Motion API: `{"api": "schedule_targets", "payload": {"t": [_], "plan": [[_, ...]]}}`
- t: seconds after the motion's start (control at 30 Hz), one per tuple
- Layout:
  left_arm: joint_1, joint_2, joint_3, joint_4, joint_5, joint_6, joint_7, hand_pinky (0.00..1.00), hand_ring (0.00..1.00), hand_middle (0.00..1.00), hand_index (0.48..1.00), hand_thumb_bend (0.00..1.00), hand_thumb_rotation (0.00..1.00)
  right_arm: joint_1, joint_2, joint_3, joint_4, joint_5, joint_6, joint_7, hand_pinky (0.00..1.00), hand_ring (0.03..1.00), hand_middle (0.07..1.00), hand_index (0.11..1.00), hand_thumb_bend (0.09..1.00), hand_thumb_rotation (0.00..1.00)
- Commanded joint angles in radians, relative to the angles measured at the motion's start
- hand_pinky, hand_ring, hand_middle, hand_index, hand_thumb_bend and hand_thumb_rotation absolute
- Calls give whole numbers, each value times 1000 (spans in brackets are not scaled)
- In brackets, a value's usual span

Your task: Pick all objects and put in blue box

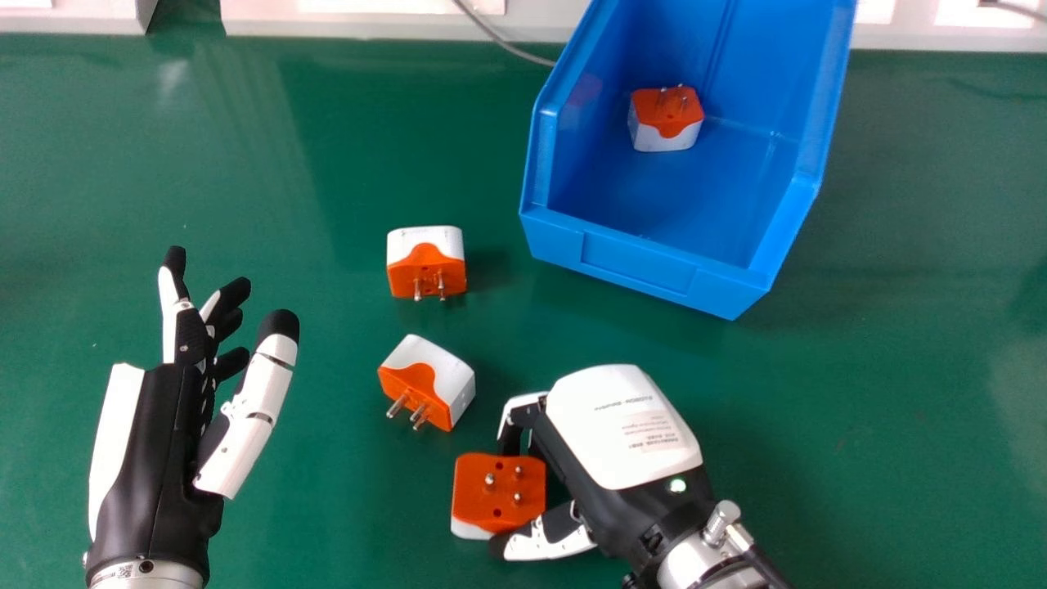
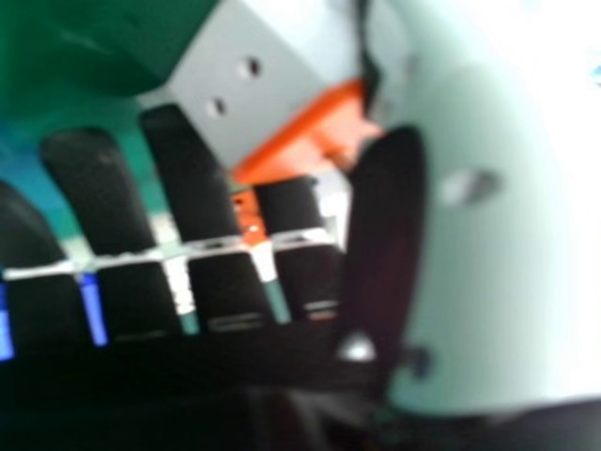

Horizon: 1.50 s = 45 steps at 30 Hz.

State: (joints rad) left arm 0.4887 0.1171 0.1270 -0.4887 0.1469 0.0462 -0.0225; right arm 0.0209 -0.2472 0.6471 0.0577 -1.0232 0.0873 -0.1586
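Note:
My right hand [image 1: 623, 429] is at the lower right in the head view, its bent fingers and thumb on opposite sides of an orange-and-white plug adapter [image 1: 497, 491], pins up. In the right hand view, this adapter [image 2: 258, 80] sits between the hand's [image 2: 188, 178] fingers and thumb; whether it touches the table I cannot tell. A second adapter [image 1: 446, 376] lies tilted just beyond it, and a third [image 1: 426, 262] farther up. Inside the blue box [image 1: 638, 266] rests another adapter [image 1: 667, 119]. My left hand [image 1: 168, 442] is open at the left, holding nothing.
The green table [image 1: 343, 147] extends around the box and the adapters. Behind the box, a grey cable [image 1: 499, 39] runs over a pale ledge [image 1: 393, 24] at the far edge. The box's low front wall faces the robot.

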Motion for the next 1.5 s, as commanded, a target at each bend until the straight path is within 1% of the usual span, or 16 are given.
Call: {"api": "schedule_targets", "payload": {"t": [0.0,0.13,0.23,0.33,0.43,0.5,0.57,0.67,0.7,0.8,0.87,0.97,1.03,1.27,1.37,1.47], "plan": [[2,2,4,-27,-2,-2,-1,903,952,943,947,339,751,30,-11,1,12,0,10,10,215,289,352,424,309,150],[-1,5,9,-17,-8,-10,-4,902,952,944,948,334,748,37,-10,-11,-1,-1,8,-17,209,282,343,431,309,140],[1,5,9,-18,-7,-11,-4,902,952,944,948,335,747,48,-9,-23,-25,9,8,-18,212,284,341,433,309,137],[6,4,8,-29,-6,-5,-4,902,952,944,948,335,747,68,-11,-54,-106,19,20,0,209,280,338,431,308,144],[6,4,9,-33,-6,-3,-5,900,950,944,948,341,749,77,-5,-81,-162,25,32,13,151,219,300,411,318,177],[7,3,7,-36,-4,-1,-5,900,950,944,948,342,749,66,10,-112,-213,28,55,22,145,212,296,406,319,180],[7,3,6,-37,-2,3,-4,899,950,944,948,346,751,50,23,-136,-251,27,73,29,119,182,267,385,322,186],[0,5,6,-32,0,4,-4,898,949,944,948,350,756,-19,28,-201,-268,68,64,29,68,122,204,369,324,184],[-3,5,6,-31,0,5,-4,898,949,944,948,350,758,-45,27,-221,-266,79,57,23,47,95,167,285,325,166],[-6,5,6,-28,-1,6,-4,898,949,944,948,350,760,-124,26,-270,-231,106,36,-12,35,82,148,237,326,148],[-10,4,6,-23,-3,4,-3,898,949,944,948,350,760,-176,20,-295,-192,118,18,-38,35,82,148,237,326,148],[-17,3,6,-16,-6,3,-3,898,950,945,950,345,763,-278,-2,-324,-104,111,-2,-86,18,64,119,172,372,54],[-18,2,5,-17,-8,5,-4,898,949,945,950,343,763,-340,-14,-333,-53,100,-2,-102,14,59,113,162,373,64],[-32,3,9,-6,-19,8,-8,897,949,944,950,342,762,-537,-37,-340,116,77,36,-102,11,53,107,154,366,85],[-34,1,11,-5,-25,9,-9,898,950,945,952,331,759,-608,-36,-340,192,86,56,-97,17,60,124,199,364,97],[-37,0,12,-3,-30,8,-9,899,950,945,952,329,758,-678,-37,-330,277,82,78,-99,19,62,129,205,365,97]]}}
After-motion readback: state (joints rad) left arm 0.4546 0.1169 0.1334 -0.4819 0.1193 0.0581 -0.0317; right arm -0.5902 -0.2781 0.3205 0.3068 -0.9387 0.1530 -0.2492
